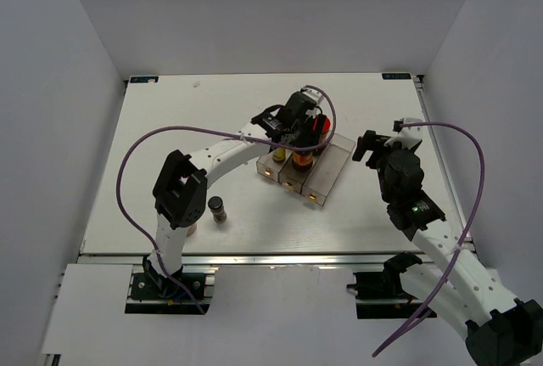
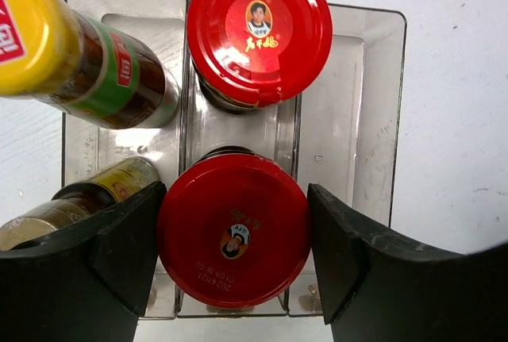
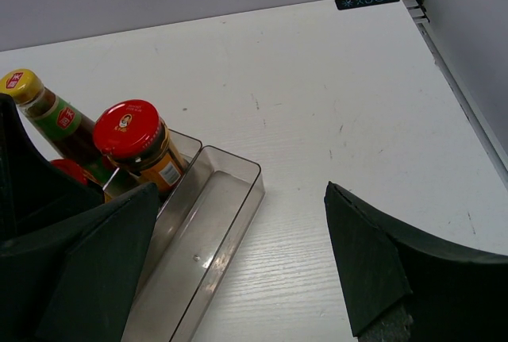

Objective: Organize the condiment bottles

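Two small bottles stand loose on the white bench (image 1: 254, 103) towards its near left. One is a pale pink bottle (image 1: 193, 228), mostly hidden under the left arm's elbow. Just to its right stands a dark bottle with a black cap (image 1: 218, 209), upright and apart from everything else.

Further right, about mid-bench, sits a clear plastic tray with three long compartments (image 1: 329, 171), set at an angle. The left hand (image 2: 236, 187) is over it, pointing down. Its two black fingers (image 2: 119, 255) are closed against either side of a squat dark jar with a red lid (image 2: 232, 240), which stands at the near end of the middle compartment as the wrist camera sees it. A second squat red-lidded jar (image 2: 259, 32) stands upright in the same compartment, right behind the first.

In the compartment to the left of those are a tall bottle with a yellow cap and green-and-red label (image 2: 103, 72), and nearer the wrist a smaller bottle with a gold label (image 2: 111, 187), partly behind the finger.

Beside the tray's right side, not touching it, the right hand (image 1: 368, 147) hangs with its fingers spread wide, holding nothing
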